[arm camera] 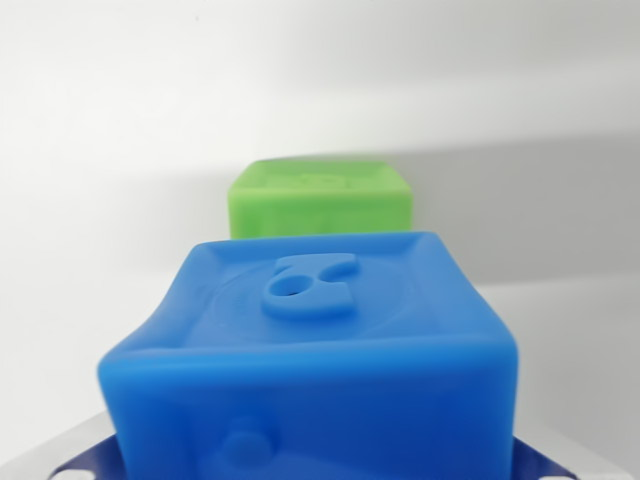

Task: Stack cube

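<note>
A blue cube (315, 340) with a raised figure on its top face fills the lower half of the wrist view, very close to the camera. My gripper (312, 472) shows only as grey and blue finger parts (80, 462) at the bottom corners, pressed against the cube's two sides, so it looks shut on the cube. Behind the blue cube, further from the camera, a green cube (322, 198) rests on the white surface. Its lower part is hidden by the blue cube.
A plain white surface (90, 200) surrounds both cubes, with a grey shadow band to the wrist view's right of the green cube.
</note>
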Available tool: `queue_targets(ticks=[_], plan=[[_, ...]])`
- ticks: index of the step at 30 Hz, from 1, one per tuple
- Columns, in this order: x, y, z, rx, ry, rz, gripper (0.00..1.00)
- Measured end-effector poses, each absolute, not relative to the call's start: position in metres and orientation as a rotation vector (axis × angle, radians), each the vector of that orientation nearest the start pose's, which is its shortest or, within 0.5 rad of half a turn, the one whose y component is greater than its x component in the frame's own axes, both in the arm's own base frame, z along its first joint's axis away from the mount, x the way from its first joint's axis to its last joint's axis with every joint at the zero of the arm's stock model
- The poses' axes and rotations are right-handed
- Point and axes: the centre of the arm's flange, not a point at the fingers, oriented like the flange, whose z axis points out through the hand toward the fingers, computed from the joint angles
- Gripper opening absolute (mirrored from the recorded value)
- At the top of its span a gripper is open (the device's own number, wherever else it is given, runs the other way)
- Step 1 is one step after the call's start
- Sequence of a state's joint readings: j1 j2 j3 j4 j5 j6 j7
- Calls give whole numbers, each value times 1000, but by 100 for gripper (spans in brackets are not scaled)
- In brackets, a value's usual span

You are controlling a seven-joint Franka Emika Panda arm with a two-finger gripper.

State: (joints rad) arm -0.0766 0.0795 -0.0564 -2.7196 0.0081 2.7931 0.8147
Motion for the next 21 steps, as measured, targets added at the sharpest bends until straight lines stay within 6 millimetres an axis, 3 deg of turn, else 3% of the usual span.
queue_targets(ticks=[21], plan=[[397, -53, 171, -2795, 1443, 7, 0]])
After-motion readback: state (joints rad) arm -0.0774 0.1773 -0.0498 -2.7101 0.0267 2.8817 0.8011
